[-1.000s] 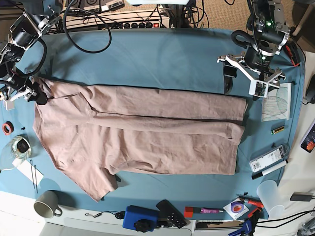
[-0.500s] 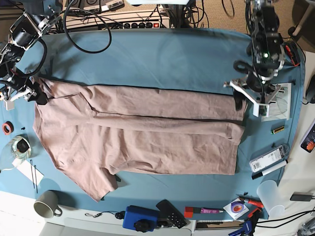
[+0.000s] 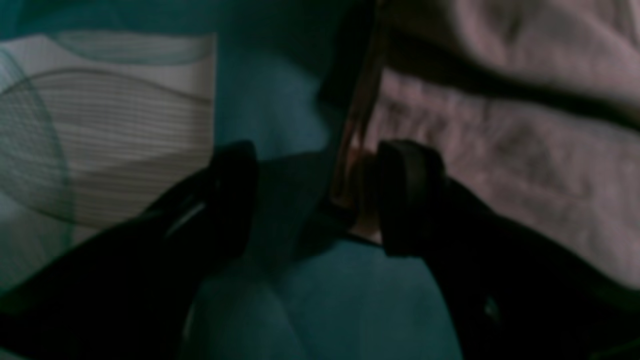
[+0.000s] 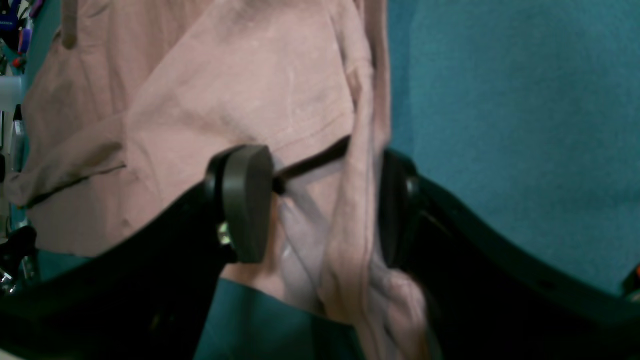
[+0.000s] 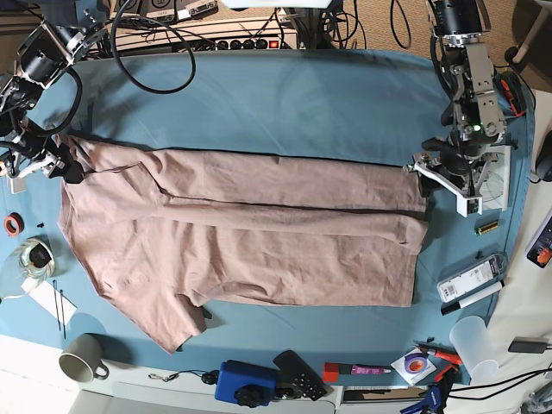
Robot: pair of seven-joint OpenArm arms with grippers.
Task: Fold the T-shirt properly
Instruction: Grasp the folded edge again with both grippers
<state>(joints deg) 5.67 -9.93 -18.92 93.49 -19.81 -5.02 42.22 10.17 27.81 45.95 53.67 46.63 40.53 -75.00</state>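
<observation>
Down and inward over the last second has come the left gripper (image 5: 442,177), from above the bare cloth to the T-shirt's (image 5: 259,233) upper hem corner on the base view's right; the right gripper (image 5: 62,164) has not shifted from the shirt's far-left corner. The T-shirt lies partly folded lengthwise across the blue-teal table cloth (image 5: 285,103), one sleeve jutting toward the near edge at lower left.

Around it: a white sheet with a line pattern (image 5: 490,179) just beyond the left gripper, a marker (image 5: 470,300) and a clear plastic cup (image 5: 473,341) further along that side, a grey mug (image 5: 84,358) and a blue box (image 5: 244,382) at the near edge, a roll of tape (image 5: 12,225) at far left. Black cables (image 5: 151,78) loop over the cloth's back edge.

In the left wrist view the left gripper (image 3: 315,200) is spread, one finger (image 3: 410,195) above the shirt (image 3: 500,165), the other above the cloth (image 3: 280,110), with the hem edge between them. In the right wrist view the right gripper (image 4: 325,200) is partly spread around a bunched ridge of shirt fabric (image 4: 225,90); whether both pads (image 4: 245,200) press it I cannot tell
</observation>
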